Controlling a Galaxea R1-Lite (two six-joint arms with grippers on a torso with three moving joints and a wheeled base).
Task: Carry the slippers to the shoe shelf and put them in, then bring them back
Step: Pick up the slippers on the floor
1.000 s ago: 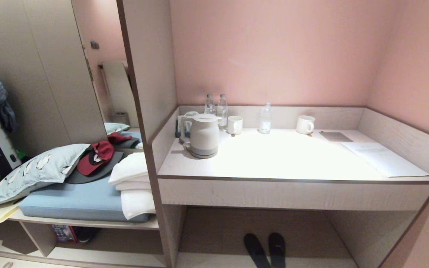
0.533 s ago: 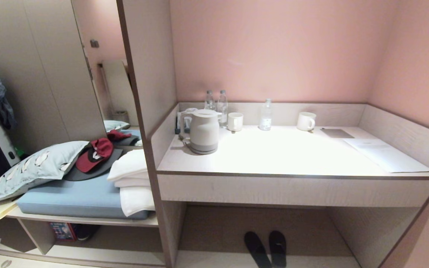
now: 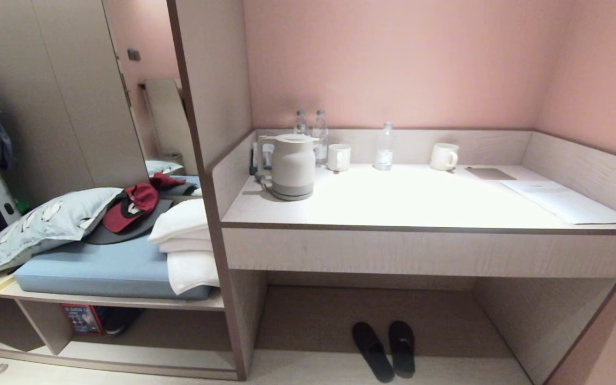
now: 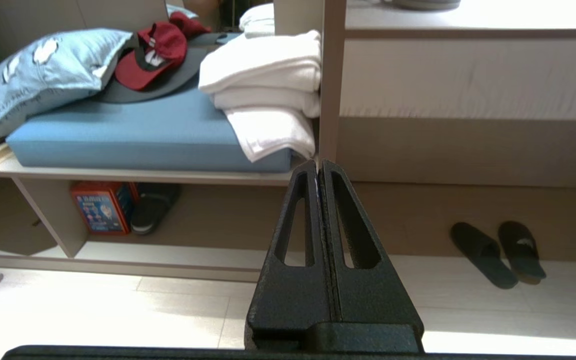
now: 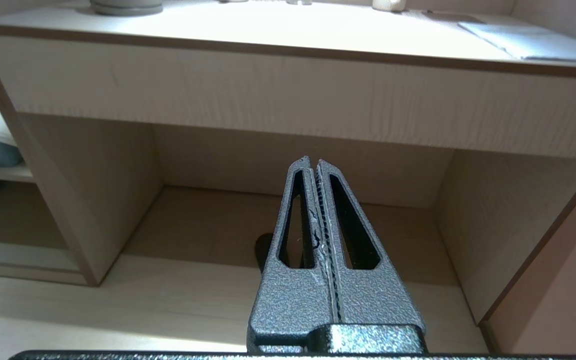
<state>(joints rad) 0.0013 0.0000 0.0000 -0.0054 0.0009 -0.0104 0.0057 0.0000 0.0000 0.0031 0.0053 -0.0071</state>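
The slippers (image 3: 385, 350), a dark pair, lie side by side on the floor in the tall alcove under the desk. The left wrist view also shows the slippers (image 4: 498, 255), off to one side of my left gripper (image 4: 319, 165), which is shut and empty, well short of them. My right gripper (image 5: 313, 161) is shut and empty too, facing the alcove and hiding all but a dark edge of one slipper (image 5: 264, 250). The shoe shelf (image 3: 153, 357) is the low compartment under the bench on the left, seen as shoe shelf (image 4: 183, 255) with its divider. Neither arm shows in the head view.
A kettle (image 3: 289, 166), mugs and bottles stand on the desk (image 3: 425, 251). The bench holds a blue cushion (image 3: 99, 270), folded towels (image 3: 185, 240), a pillow and a red cap. A red box (image 4: 100, 207) and a dark shoe (image 4: 153, 207) sit in the shoe shelf.
The whole head view has shifted: the camera has sunk, so the desk sits higher in the picture and both slippers now show in full. Nothing in the room has moved.
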